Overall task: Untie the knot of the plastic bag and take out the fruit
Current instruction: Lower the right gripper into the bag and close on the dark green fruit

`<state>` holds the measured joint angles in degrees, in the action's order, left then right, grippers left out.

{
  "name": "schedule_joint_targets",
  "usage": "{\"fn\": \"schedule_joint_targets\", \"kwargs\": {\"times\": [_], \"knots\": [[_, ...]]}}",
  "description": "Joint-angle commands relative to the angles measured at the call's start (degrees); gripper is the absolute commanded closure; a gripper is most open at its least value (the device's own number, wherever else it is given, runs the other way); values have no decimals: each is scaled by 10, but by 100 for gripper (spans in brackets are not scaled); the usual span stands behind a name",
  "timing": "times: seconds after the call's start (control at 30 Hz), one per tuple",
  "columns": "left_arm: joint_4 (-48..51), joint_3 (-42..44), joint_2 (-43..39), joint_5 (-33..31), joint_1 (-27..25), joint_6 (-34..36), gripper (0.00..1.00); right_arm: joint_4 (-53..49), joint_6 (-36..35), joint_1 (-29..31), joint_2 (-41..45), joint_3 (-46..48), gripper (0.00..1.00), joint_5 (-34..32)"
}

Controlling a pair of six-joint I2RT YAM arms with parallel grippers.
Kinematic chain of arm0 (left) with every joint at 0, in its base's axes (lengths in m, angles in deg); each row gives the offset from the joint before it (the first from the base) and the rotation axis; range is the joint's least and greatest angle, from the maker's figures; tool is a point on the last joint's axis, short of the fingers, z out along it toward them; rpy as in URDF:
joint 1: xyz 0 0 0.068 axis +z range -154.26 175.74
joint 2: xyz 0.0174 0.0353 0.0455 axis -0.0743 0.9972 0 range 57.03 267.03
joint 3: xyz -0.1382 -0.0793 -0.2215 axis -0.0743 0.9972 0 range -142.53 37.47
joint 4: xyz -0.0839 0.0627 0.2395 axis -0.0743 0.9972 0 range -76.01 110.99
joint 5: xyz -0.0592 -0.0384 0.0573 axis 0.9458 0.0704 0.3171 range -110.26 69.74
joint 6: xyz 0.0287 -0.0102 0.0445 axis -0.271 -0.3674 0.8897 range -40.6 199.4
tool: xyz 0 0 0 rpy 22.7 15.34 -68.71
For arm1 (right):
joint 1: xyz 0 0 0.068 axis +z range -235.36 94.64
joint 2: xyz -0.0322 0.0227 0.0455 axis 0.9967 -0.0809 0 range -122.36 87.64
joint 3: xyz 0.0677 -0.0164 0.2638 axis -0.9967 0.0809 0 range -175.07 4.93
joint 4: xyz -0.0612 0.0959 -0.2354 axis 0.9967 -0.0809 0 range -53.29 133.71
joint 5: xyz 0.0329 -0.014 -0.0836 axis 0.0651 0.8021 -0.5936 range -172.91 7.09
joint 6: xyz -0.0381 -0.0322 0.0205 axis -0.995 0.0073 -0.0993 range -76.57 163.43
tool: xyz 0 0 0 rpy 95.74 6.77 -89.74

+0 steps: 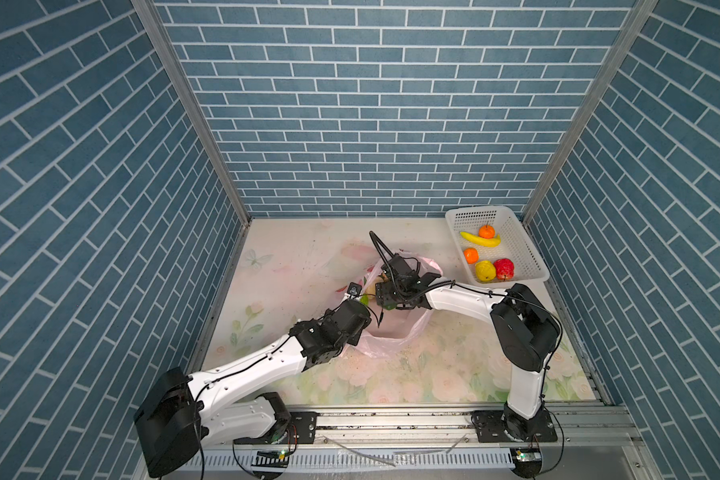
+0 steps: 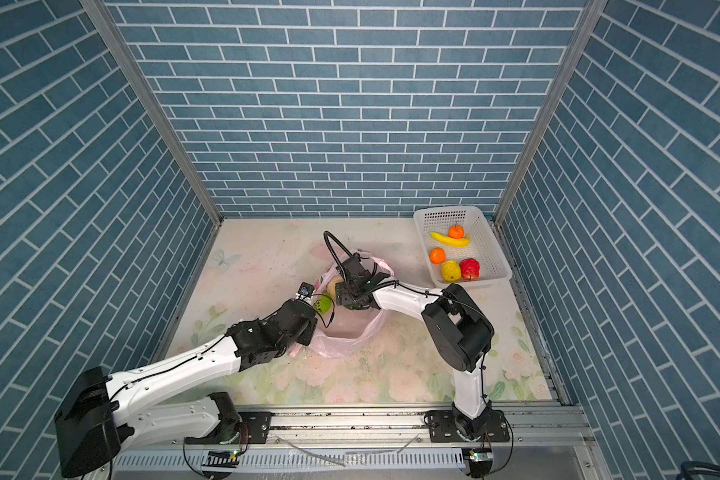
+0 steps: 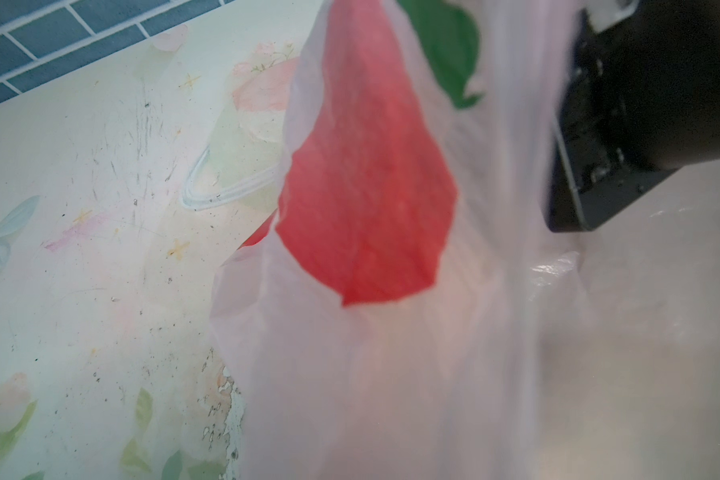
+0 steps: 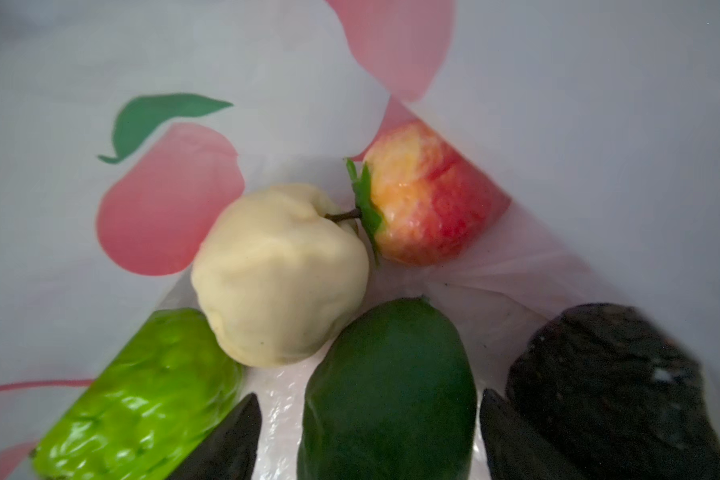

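Note:
The pink plastic bag lies mid-table with its mouth standing open; the knot is out of view. My left gripper is at the bag's left rim, and pink film with a red heart print covers its fingers. My right gripper reaches down inside the bag, open, with its fingers either side of a smooth dark green fruit. Around it lie a cream fruit, a red-and-yellow fruit, a bumpy light green fruit and a rough blackish fruit.
A white perforated basket stands at the back right. It holds two tangerines, a banana, a lemon and a red apple. Blue brick walls close in the floral tabletop on three sides.

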<state>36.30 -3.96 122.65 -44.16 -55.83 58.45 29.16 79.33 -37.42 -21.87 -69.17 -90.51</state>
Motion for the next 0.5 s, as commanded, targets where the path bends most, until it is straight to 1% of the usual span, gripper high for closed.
{"fn": "schedule_joint_targets", "kwargs": {"times": [0.0,0.07,0.13,0.23,0.3,0.37,0.47], "knots": [[2,-3,4,3,-1,4,100,-16,47,-2,-15,-6,18,-19],[2,-2,4,4,-1,4,100,-14,49,-2,-24,-9,18,-22],[2,-3,5,4,-1,5,100,-4,50,-2,-26,-5,22,-27],[3,-5,5,3,-1,4,100,8,54,-2,-25,1,30,-27],[4,-5,5,3,-1,5,100,8,53,-2,-26,2,33,-24],[5,-5,5,2,0,4,100,12,53,-2,-21,8,39,-20],[5,-5,4,1,-1,4,100,18,48,-2,2,21,41,-12]]}}
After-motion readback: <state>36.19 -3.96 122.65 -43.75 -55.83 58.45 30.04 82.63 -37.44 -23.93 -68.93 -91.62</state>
